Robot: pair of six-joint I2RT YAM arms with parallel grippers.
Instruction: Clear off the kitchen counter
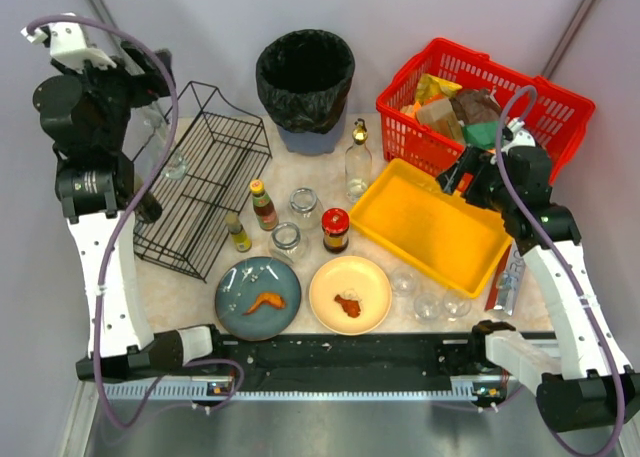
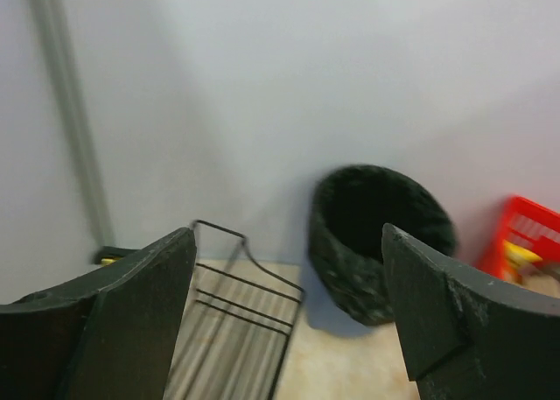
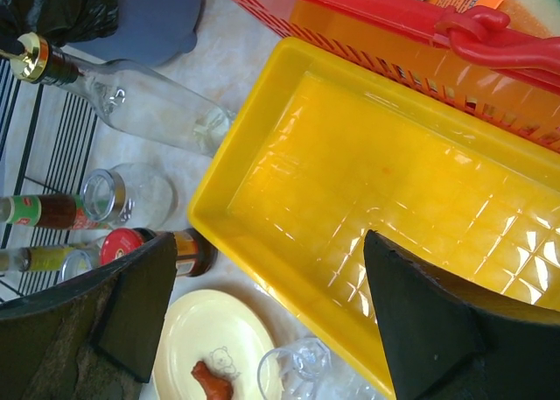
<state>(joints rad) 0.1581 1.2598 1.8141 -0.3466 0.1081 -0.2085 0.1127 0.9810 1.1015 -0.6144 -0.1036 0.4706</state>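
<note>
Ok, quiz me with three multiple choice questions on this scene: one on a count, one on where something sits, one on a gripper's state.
1. How many plates hold food scraps? A one, B two, C four.
2. The yellow tray sits: A beside the red basket, B inside it, C lifted in the air.
3. The right gripper is: A shut and empty, B shut on the tray's rim, C open and empty.
Answers:
1 B, the blue plate and the cream plate each carry a scrap.
2 A, the tray lies flat right by the basket.
3 C, its jaws stand wide apart above the tray with nothing between them.
</note>
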